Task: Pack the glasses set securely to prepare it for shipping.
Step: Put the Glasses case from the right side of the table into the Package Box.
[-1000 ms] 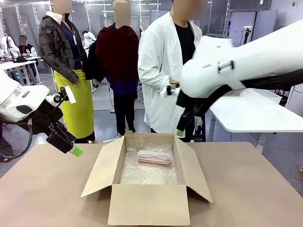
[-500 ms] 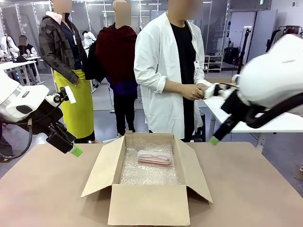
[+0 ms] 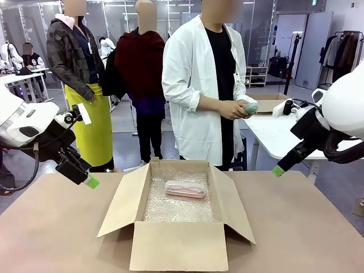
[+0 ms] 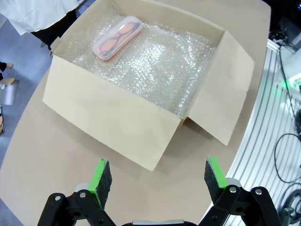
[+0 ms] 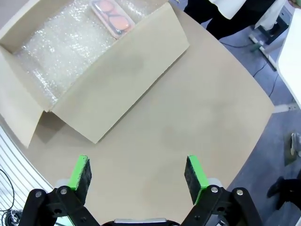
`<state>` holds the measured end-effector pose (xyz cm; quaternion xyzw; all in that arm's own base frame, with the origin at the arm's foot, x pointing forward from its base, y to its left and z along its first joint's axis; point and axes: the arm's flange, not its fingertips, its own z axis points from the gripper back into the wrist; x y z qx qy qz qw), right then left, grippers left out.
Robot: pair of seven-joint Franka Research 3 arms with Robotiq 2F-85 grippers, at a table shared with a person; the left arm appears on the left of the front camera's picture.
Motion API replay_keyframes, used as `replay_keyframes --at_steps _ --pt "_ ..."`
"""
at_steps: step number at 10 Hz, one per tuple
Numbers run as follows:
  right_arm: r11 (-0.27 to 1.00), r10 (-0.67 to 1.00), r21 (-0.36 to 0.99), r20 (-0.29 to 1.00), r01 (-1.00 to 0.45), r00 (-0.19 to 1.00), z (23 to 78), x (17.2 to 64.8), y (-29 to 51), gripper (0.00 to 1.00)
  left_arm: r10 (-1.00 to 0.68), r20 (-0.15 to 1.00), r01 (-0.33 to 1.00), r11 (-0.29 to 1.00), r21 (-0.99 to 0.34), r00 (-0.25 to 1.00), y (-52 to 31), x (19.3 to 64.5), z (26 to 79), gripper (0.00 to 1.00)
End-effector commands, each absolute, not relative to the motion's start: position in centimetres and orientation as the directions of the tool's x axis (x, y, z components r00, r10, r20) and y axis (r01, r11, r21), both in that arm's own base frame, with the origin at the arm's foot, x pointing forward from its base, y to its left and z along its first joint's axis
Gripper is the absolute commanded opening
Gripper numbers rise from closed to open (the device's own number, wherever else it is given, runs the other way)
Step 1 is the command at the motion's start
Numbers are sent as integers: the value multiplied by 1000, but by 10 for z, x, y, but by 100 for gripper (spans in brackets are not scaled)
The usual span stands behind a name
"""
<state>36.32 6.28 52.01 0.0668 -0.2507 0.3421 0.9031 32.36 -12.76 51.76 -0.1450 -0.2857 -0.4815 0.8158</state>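
Swung back from over the box (image 3: 177, 245) within the last second, my right gripper (image 3: 278, 170) hung off to the right, jaws spread and empty, like the left gripper (image 3: 90, 182). The pink case (image 3: 185, 189) lay on bubble wrap (image 3: 170, 213) at the box's far end. The mint case (image 3: 249, 107), I judged, was the greenish thing half hidden in the person's hands (image 3: 232, 108); it should go flat beside the pink one, not stacked.

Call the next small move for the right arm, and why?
Probably hold the open right tool still and wait for the person's hand, which holds the mint-green case; the pink case already lies in the box, and the tool is empty.
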Motion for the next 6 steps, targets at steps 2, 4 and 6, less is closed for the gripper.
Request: replay_keyframes --at_steps 2,4,6 --pt "747 592 -53 505 -663 628 522 366 62 100 -696 622 875 482 37 357 -126 325 518 100" --pt "747 592 -53 505 -663 628 522 366 62 100 -696 622 875 482 37 357 -126 325 518 100" --pt "747 592 -53 505 -663 628 522 366 62 100 -696 622 875 482 37 357 -126 325 518 100"
